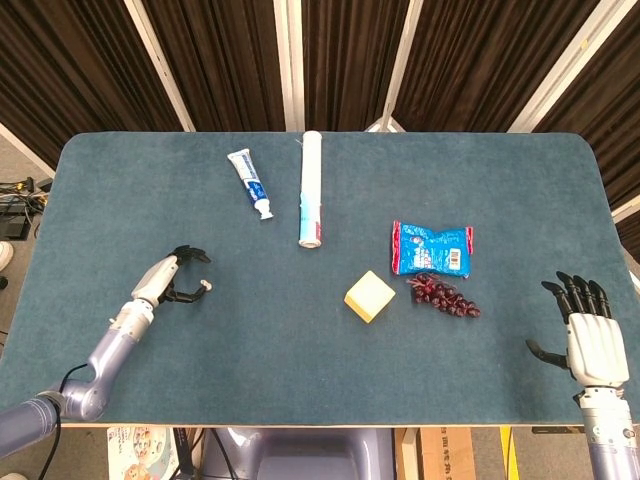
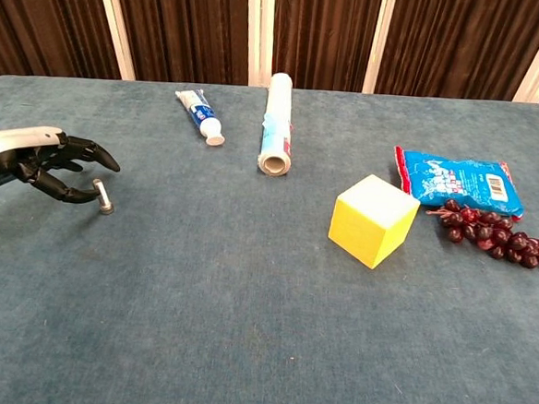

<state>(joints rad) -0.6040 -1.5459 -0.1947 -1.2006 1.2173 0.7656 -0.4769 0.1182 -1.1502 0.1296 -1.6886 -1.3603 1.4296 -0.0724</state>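
My left hand [image 1: 170, 277] [image 2: 41, 160] hovers low over the left part of the blue table [image 1: 200, 380]. Its fingers [image 2: 95, 155] are spread apart and raised. A small grey metal piece [image 2: 103, 198] like a bolt sits at the tip of its thumb, touching the table; nothing is pinched between thumb and fingers. My right hand [image 1: 588, 335] shows only in the head view, at the table's near right edge, fingers spread and holding nothing.
A toothpaste tube [image 1: 251, 182] [image 2: 200, 114] and a white roll [image 1: 310, 187] [image 2: 277, 122] lie at the back centre. A yellow cube [image 1: 369, 296] [image 2: 373, 218], a blue snack bag [image 1: 431, 248] [image 2: 458, 181] and dark grapes [image 1: 444, 296] [image 2: 497, 232] lie centre right.
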